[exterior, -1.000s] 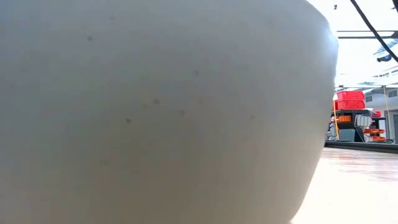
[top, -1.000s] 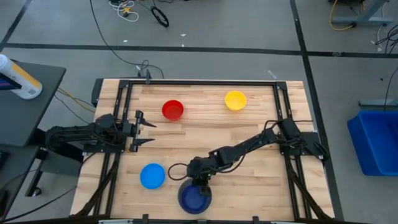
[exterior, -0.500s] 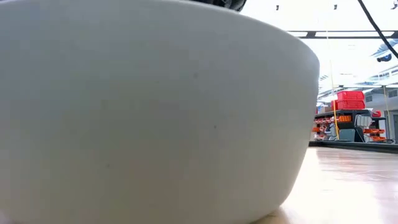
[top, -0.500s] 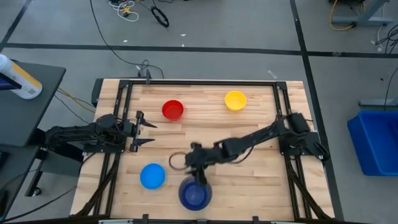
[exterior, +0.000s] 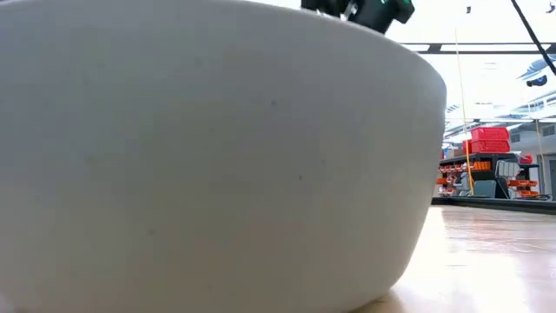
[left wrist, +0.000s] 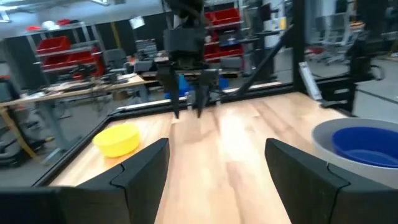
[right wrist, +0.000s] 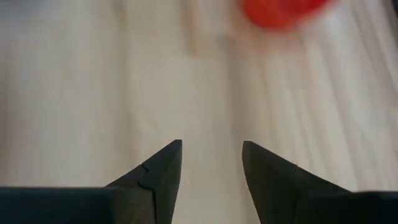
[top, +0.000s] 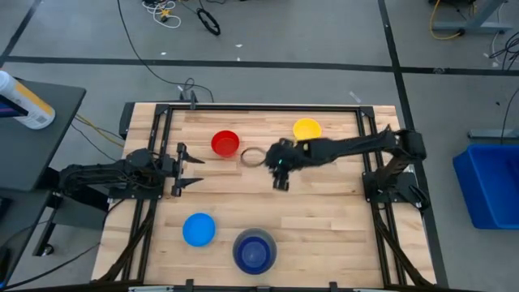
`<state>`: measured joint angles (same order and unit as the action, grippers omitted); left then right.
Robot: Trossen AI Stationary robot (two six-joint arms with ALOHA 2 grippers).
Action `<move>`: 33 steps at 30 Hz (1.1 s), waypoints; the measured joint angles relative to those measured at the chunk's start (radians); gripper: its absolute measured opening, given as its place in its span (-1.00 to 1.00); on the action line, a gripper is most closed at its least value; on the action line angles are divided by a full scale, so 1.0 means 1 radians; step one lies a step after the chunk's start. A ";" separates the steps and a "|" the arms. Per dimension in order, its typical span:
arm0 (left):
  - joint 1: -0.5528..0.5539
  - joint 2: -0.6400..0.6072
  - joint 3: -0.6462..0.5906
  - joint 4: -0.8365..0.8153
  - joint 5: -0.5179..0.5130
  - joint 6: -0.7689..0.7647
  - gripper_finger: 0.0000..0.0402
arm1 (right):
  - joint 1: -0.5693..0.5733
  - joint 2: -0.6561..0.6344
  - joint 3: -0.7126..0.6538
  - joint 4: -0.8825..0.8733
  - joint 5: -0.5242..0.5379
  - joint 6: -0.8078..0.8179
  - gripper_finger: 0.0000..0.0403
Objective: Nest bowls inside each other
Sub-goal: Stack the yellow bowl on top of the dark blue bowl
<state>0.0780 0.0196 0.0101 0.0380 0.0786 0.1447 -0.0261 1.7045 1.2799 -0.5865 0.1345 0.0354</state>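
Observation:
At the near edge of the table, the dark blue bowl sits nested in the pale grey bowl. The grey bowl's wall fills the low view. The light blue bowl stands to their left. The red bowl and yellow bowl stand apart near the far edge. My right gripper hangs open above the table's middle, slanting down, with bare wood between its fingers. My left gripper stays level and open at the left side.
A dark metal frame borders the wooden tabletop. Bare wood lies between the red bowl and the light blue bowl. A cable loop hangs beside the right wrist. Beyond the table are shelves with red bins.
My right gripper has left the rim of the bowls at the near edge. It has risen and swung toward the table's far edge, ending between the red and yellow bowls. The pale grey bowl has settled level on the table with the dark blue one inside.

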 joint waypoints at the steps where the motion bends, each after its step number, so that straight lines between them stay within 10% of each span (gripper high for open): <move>1: 0.000 0.000 0.000 -0.004 -0.018 0.000 0.37 | -0.029 -0.023 -0.034 0.002 -0.004 -0.001 -0.11; 15: 0.000 0.000 0.000 -0.021 -0.086 0.025 0.37 | -0.435 -0.229 -0.424 0.107 -0.143 -0.072 -0.10; 33: 0.000 0.000 0.000 -0.023 -0.086 0.026 0.37 | -0.593 -0.194 -0.447 0.197 -0.271 -0.158 -0.12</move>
<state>0.0784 0.0196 0.0097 0.0151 -0.0074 0.1703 -0.6187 1.5101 0.8330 -0.3894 -0.1360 -0.1225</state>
